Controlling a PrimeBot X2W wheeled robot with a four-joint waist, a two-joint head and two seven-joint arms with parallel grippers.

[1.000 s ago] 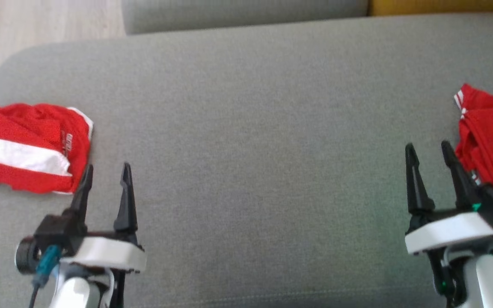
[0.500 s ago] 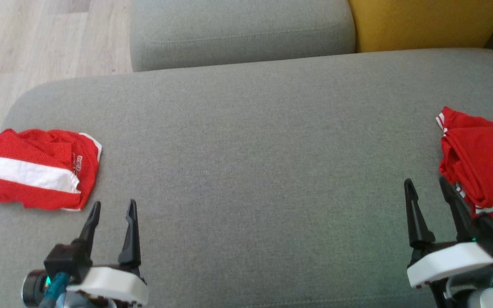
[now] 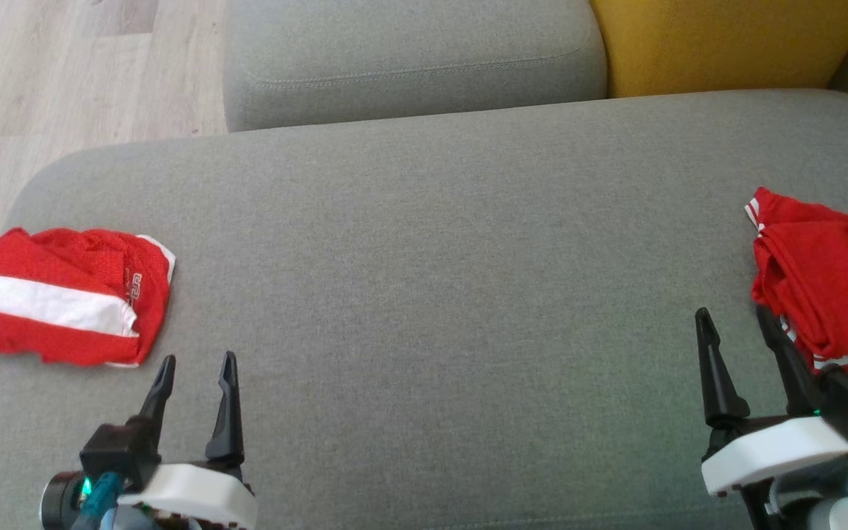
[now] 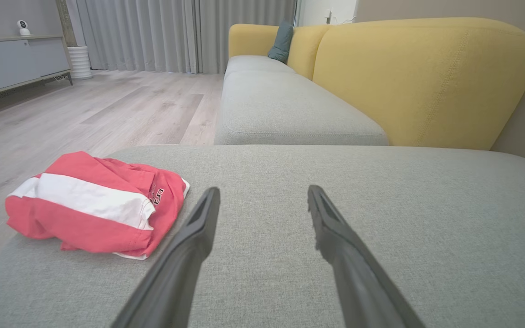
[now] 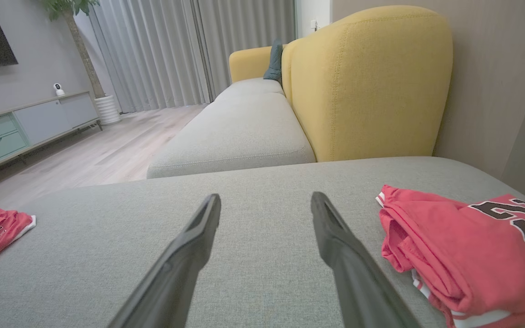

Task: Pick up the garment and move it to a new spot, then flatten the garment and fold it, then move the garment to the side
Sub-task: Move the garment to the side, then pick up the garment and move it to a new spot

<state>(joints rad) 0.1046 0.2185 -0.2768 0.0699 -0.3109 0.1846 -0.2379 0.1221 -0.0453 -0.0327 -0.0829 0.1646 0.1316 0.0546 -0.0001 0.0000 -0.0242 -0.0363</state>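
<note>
Garment work not begun: left gripper fingers wide, empty, near striped red garment; right gripper likewise, just beside numbered red jersey. 2 garments at opposite ends of seat cushion, middle probably kept for folding.

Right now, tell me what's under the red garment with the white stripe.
The red garment lies bunched directly on the grey sofa cushion, near its left end. Grey fabric shows along its near and right sides. Anything beneath its folds is covered; I cannot tell.
</note>
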